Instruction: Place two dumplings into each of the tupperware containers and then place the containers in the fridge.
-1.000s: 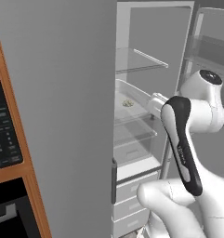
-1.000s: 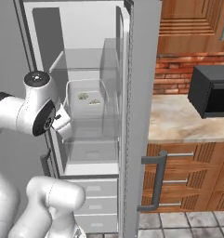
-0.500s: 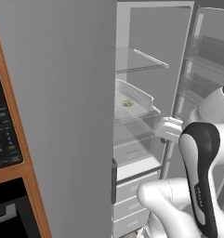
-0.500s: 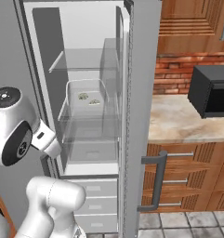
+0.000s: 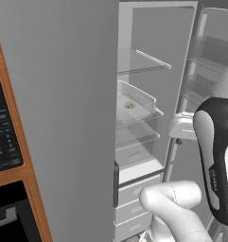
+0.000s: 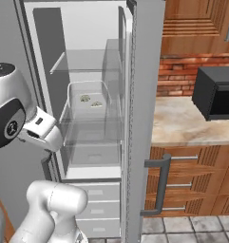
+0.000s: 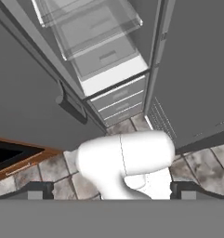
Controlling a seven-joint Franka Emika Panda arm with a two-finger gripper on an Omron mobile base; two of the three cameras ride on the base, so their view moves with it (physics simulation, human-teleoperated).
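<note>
Pincer [image 7: 111, 189] open; white tray [image 6: 90, 102] lengthwise into fridge [image 6: 78, 38]

- I counted 1 white tray [image 6: 87, 92] in 1 open fridge [image 6: 144, 71].
- I saw 2 dumplings [image 6: 90, 100] in it.
- I noted 2 microwaves [image 6: 215, 92].

Open fridge [image 6: 144, 118], clear glass shelf [image 5: 139, 116] held a white tupperware container [image 6: 87, 97], two dumplings [image 6: 90, 101] lay inside it, upper shelf [image 5: 141, 61] sat bare.
</note>
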